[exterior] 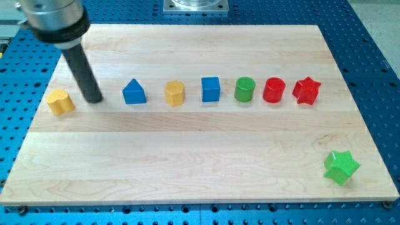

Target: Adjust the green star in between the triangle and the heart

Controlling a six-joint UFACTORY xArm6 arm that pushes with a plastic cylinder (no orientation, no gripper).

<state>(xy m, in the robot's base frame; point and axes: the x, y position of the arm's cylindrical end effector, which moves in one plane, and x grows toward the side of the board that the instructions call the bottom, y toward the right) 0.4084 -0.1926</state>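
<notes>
The green star (341, 167) lies near the board's bottom right corner, apart from the other blocks. A row of blocks runs across the board's middle: a yellow heart (60, 101) at the left, a blue triangle (134, 92), a yellow hexagon (175, 93), a blue cube (210, 89), a green cylinder (244, 89), a red cylinder (274, 90) and a red star (306, 90). My tip (94, 99) rests on the board between the yellow heart and the blue triangle, closer to the heart. It is far from the green star.
The wooden board (200, 156) sits on a blue perforated table (375, 62). The arm's grey mount (53, 22) hangs over the board's top left corner. A metal base plate (196, 5) shows at the view's top.
</notes>
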